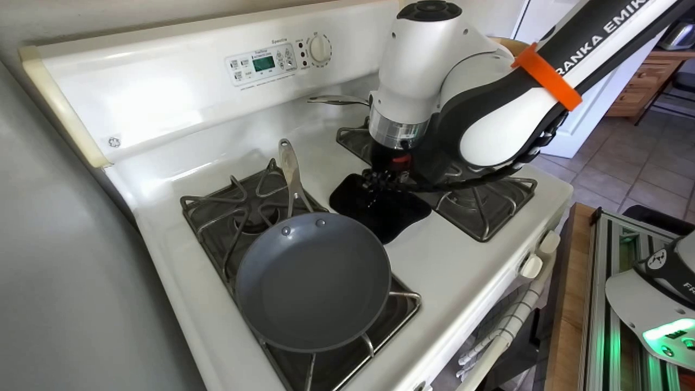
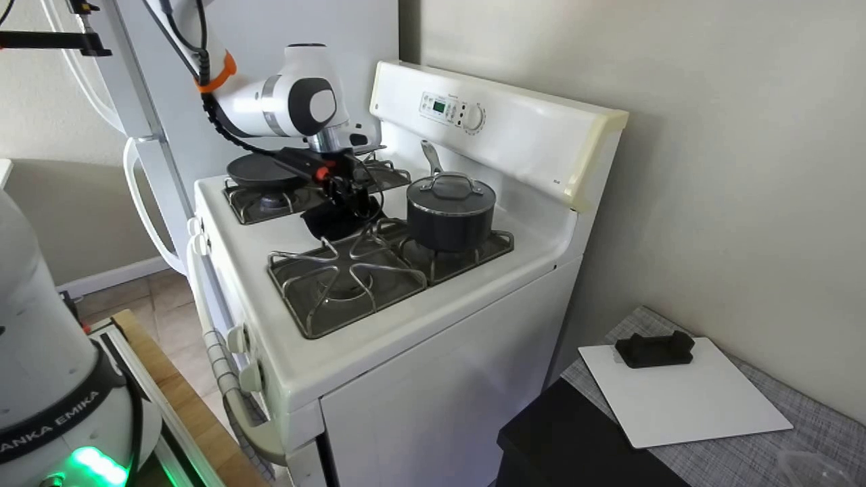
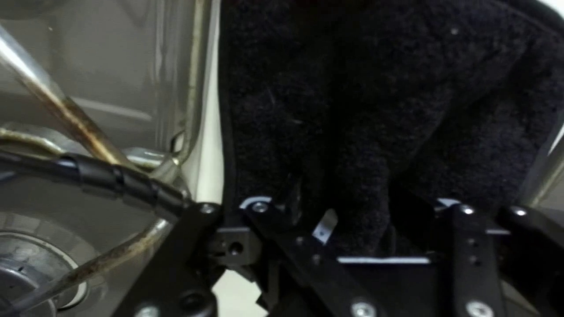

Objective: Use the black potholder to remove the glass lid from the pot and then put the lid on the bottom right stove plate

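The black potholder (image 1: 399, 220) lies on the white stovetop between the two pairs of burners. It also shows in an exterior view (image 2: 328, 220) and fills much of the wrist view (image 3: 361, 88). My gripper (image 1: 374, 193) points down onto it. In the wrist view the fingers (image 3: 346, 207) are part-way together, with a bunched fold of the potholder filling the gap. The dark pot (image 2: 450, 226) stands on the back right burner, its glass lid (image 2: 426, 193) on it, handle up. The bottom right stove plate (image 2: 345, 281) holds nothing.
A grey frying pan (image 1: 315, 282) sits on the front left burner, with a metal handle behind it. The stove's control panel (image 1: 266, 64) rises at the back. A cable (image 3: 114, 180) runs beside the gripper, near a burner grate (image 3: 81, 125).
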Motion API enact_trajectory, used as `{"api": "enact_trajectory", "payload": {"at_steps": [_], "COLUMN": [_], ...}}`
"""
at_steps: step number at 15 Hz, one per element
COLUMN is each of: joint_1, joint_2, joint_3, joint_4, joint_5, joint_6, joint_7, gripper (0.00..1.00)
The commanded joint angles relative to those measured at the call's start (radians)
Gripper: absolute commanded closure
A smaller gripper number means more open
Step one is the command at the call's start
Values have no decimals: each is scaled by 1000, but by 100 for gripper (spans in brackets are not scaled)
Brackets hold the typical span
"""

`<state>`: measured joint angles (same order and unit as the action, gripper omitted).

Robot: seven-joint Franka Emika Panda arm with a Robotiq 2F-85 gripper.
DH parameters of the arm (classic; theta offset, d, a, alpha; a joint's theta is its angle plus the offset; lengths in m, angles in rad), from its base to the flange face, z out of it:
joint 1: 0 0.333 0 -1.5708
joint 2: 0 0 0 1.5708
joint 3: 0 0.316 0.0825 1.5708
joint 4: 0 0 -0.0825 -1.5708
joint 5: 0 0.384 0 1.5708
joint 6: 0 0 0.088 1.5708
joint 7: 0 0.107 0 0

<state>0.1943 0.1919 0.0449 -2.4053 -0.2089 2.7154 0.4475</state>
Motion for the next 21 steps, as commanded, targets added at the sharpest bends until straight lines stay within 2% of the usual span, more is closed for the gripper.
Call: {"api": "enact_trajectory", "payload": {"at_steps": [1,3,4,5,10,15,21], "joint_1": [16,13,11,7,-20,-61,-162], "joint_2": [45,23,11,-7,-99,-277,-490], "joint_3": [-18,-17,-15,-12,0,5,-10], "joint_4": [15,14,13,13,22,28,61], "joint_5": [-17,-1,8,21,79,157,198], "joint_6": [-12,-29,-42,-62,-199,-315,-388], "joint_7": [33,32,32,26,5,4,46], "gripper": [88,100,95,98,96,96,96]}}
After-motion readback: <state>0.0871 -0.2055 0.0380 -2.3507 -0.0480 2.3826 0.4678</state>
